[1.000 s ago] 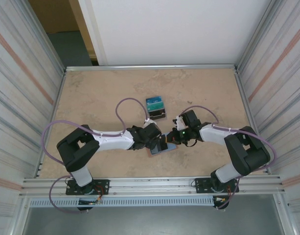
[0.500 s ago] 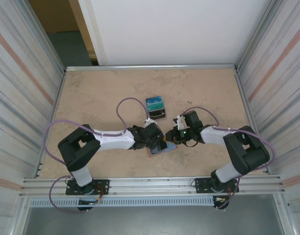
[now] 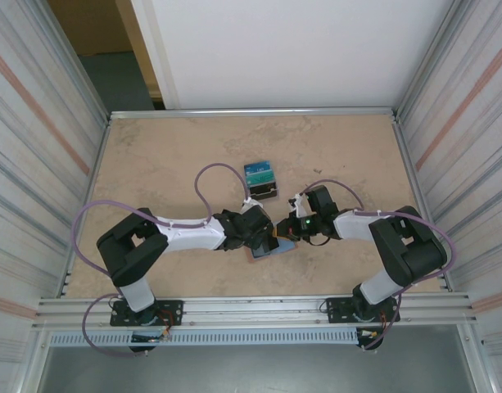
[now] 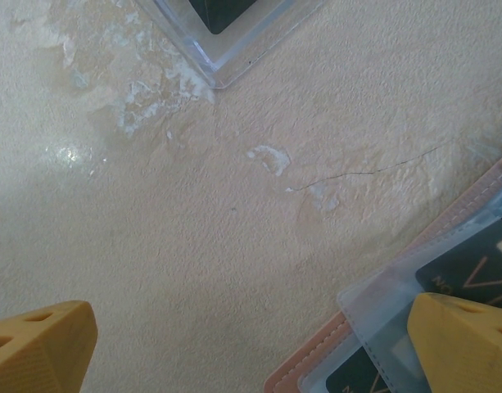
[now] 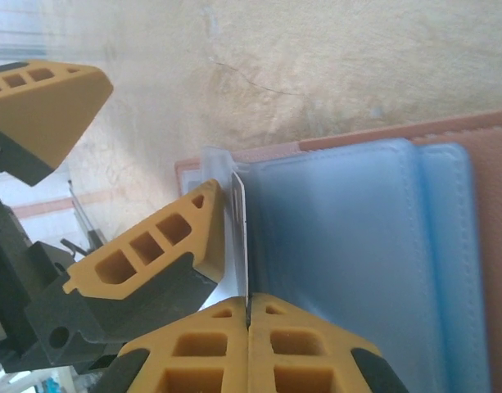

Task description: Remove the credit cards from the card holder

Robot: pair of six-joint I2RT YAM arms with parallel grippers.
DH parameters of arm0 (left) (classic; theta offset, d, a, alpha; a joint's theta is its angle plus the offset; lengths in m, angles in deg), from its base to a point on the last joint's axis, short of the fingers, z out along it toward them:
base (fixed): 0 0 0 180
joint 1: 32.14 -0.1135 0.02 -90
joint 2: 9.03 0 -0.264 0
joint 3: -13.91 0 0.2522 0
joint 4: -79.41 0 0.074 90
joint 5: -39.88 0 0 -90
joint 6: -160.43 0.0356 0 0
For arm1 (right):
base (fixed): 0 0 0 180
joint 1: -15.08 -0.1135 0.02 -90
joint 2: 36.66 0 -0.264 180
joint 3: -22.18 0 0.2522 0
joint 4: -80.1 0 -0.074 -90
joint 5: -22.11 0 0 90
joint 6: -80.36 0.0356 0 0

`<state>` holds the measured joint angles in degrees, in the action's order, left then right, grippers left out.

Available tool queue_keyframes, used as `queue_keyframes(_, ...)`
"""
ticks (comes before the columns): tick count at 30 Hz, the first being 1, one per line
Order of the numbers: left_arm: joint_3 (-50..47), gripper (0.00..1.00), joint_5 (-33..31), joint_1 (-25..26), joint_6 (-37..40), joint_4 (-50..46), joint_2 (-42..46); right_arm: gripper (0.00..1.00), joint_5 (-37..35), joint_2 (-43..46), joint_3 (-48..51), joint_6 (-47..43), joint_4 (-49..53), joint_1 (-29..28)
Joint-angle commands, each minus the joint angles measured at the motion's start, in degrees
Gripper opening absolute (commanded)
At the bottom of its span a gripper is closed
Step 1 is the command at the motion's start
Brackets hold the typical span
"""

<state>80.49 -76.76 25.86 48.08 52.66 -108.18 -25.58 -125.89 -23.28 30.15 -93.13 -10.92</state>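
The card holder (image 5: 341, 246) lies open and flat on the worktop (image 3: 169, 164), light blue inner pockets facing up and a salmon-pink stitched border round them. From above, its long axis runs roughly from one arm's side to the other, slightly slanted, with both arms closing in on it from either end.

Midway along the holder the right gripper (image 5: 249, 315) has its jaws pressed together, pinching a thin credit card (image 5: 241, 231) that shows edge-on, upright against the blue pocket. The left gripper (image 4: 251, 327) has its jaws spread wide. One yellow finger (image 4: 468, 348) sits over the holder's clear sleeve at that same place, the other (image 4: 38, 348) over bare worktop beside it. The two grippers crowd each other here, the left finger just beside the pinched card.

Under the clear sleeve lies a dark card (image 4: 472, 274) with pale strokes of lettering, too cut off to read.

Beyond the holder, away from the arm bases and near it, stands a dark tiered stand (image 3: 262, 190) showing teal cards (image 3: 258, 173) — any print on them is too small to make out. Its clear plastic base corner (image 4: 234, 57) rests on the worktop, apart from the holder.
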Motion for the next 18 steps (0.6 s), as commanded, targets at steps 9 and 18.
queue_keyframes(9,-1.8,0.99,-1.1,0.5,0.1,-4.4,-0.3,0.0,-10.6,10.7,-2.8,-7.3,17.8,2.9)
queue_keyframes(18,-1.3,0.99,-1.6,0.5,1.4,-5.3,1.9,0.0,-18.7,24.3,-3.6,-10.8,27.6,4.5)
